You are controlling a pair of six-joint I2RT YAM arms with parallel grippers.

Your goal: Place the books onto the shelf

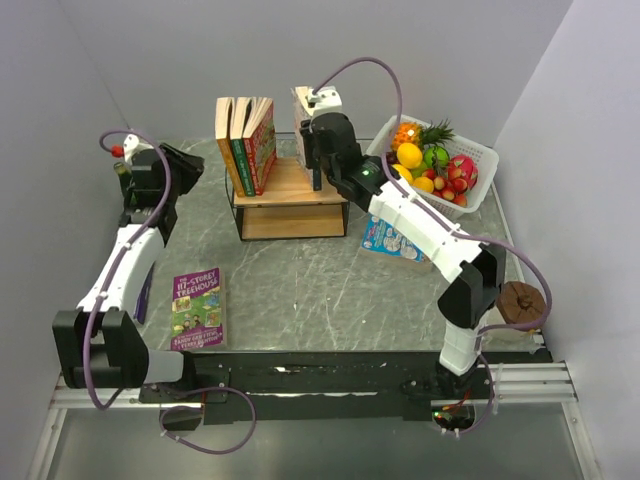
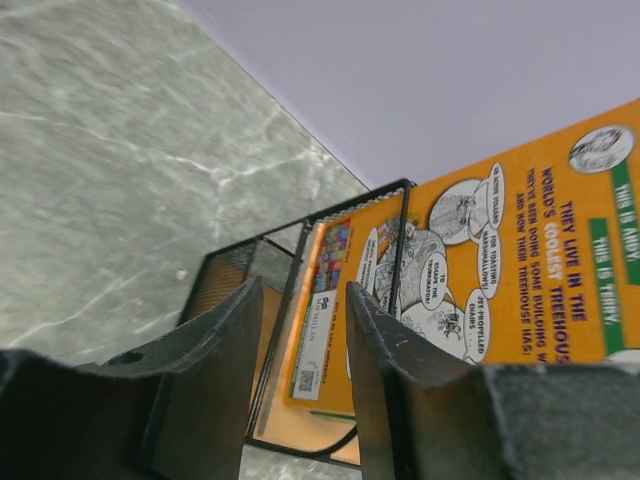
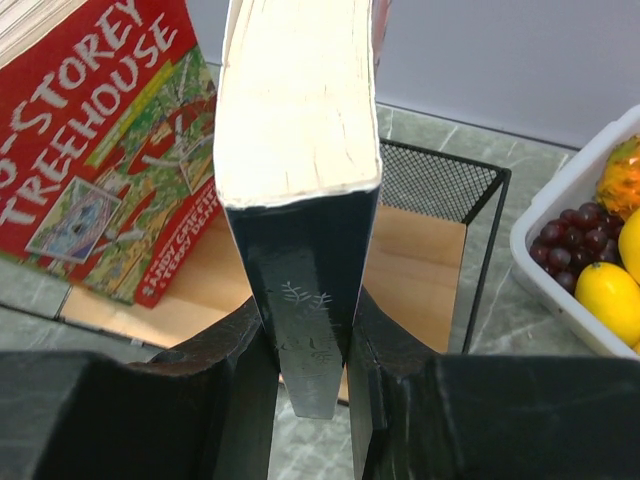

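- The right tool (image 3: 312, 395) is clamped on a dark book (image 3: 305, 290); its two fingers (image 3: 240, 370) press the covers from either side, with the spine facing the wrist camera and the pale page edges at the top also towards it
- That dark book stands upright between the jaws over the right end of the shelf (image 1: 292, 192); I cannot tell whether its bottom edge touches the wooden board
- To this tool's left, a red Treehouse book (image 3: 110, 150) leans on the same top board, well apart from the held book
- To its right sits a white fruit basket (image 3: 535, 255) holding grapes and lemons
- The left tool (image 2: 302, 290) is open, jaws apart with nothing between them
- Ahead of the left tool is the shelf's black wire end, with an orange book (image 2: 520, 270) just behind it
- Behind the left tool, toward the arm bases, a purple Treehouse book (image 1: 198, 307) lies flat on the desk (image 1: 300, 290)
- A blue book (image 1: 390, 238) lies on the desk under the right arm
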